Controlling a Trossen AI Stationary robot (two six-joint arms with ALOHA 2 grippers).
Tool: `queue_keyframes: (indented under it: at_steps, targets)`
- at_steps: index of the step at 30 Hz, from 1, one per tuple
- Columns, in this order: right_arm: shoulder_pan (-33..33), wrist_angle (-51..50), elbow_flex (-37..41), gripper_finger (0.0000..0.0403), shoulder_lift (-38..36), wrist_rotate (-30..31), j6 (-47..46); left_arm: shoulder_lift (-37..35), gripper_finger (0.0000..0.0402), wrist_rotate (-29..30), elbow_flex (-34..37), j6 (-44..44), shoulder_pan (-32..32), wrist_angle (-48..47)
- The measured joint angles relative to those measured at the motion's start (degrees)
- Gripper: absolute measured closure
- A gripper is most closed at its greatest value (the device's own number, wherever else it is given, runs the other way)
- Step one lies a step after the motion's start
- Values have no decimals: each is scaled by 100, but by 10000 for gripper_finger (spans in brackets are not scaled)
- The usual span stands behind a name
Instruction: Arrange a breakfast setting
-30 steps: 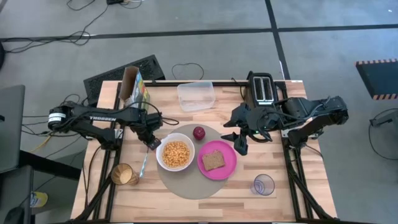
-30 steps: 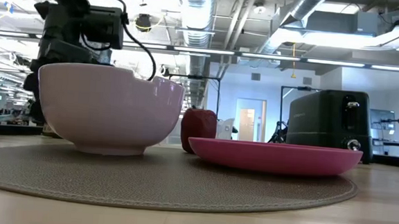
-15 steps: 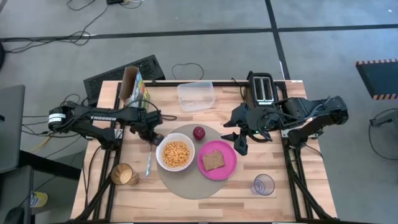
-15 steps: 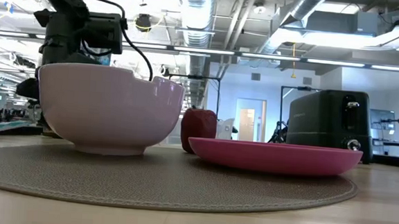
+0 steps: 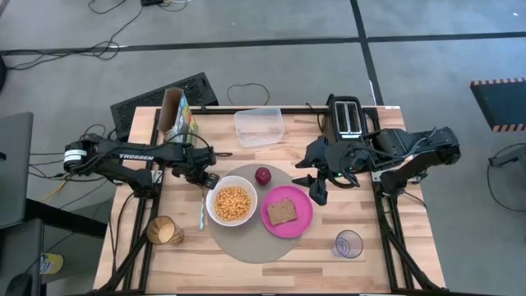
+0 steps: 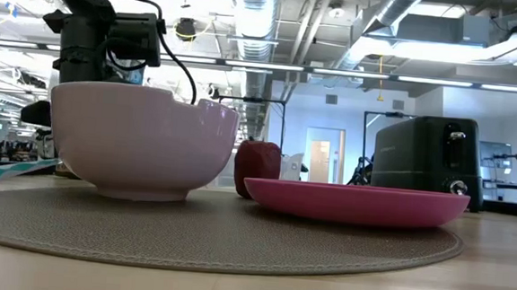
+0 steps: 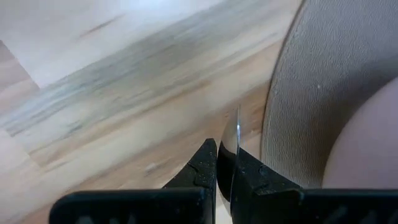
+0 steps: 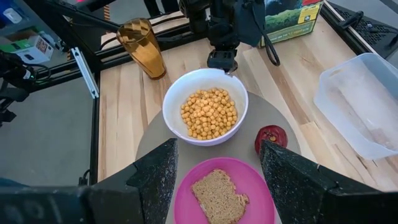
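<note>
A pale wooden desk (image 5: pixel 246 267) stands on a grey floor crossed by dark lines and loose black cables. Seen level across the desktop, the room behind is an open workshop with ceiling pipes and strip lights.

At the far left, the left arm carries white lettering that looks like "TROSSEN". Near the desk's left front corner stands an amber tumbler (image 5: pixel 163 231). A cereal box (image 5: pixel 176 115) stands at the far left edge. The left gripper (image 5: pixel 203 180) sits low just left of the mat; its fingers (image 7: pixel 205 168) are pressed together on the thin metal end of the spoon (image 5: pixel 202 213), whose teal handle is held just above the wood beside the mat's left edge.

The round grey-brown mat (image 5: pixel 246 247) lies at the centre. On it sit a white bowl (image 5: pixel 232 204) filled with yellow cereal, a small red apple (image 5: pixel 263 175) just beyond it, and a pink plate (image 5: pixel 287 211) holding a slice of toast (image 5: pixel 283 211). A clear plastic tub (image 5: pixel 259 127) rests at the far edge, behind the apple.

A black toaster (image 5: pixel 348 116) stands at the far right. The right gripper (image 5: pixel 311 187) hangs just right of the plate, fingers spread wide and holding nothing. A clear glass (image 5: pixel 348 244) stands alone near the right front corner, off the mat.
</note>
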State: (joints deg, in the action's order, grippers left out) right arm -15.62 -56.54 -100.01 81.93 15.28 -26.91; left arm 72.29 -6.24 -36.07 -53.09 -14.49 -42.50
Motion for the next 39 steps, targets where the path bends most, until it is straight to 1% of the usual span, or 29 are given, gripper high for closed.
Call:
queue_keyframes:
  at_steps: [5,14,18,22,30,34,39]
  targets:
    - [0,-2,0,148,0,1,28,0,401,250,0,-142,112,13]
    - [0,-2,0,148,0,1,59,0,401,271,2,-292,287,12]
    - [0,-29,0,148,0,105,39,-2,401,267,238,-635,469,297]
    - [0,-41,0,148,0,130,-5,-2,401,446,348,-802,637,402]
    - [0,-43,0,148,0,130,-7,-2,401,523,350,-908,663,496]
    - [0,-43,0,148,0,130,-9,-2,385,545,350,-882,663,483]
    - [0,-43,0,148,0,130,-9,-2,347,586,352,-886,661,456]
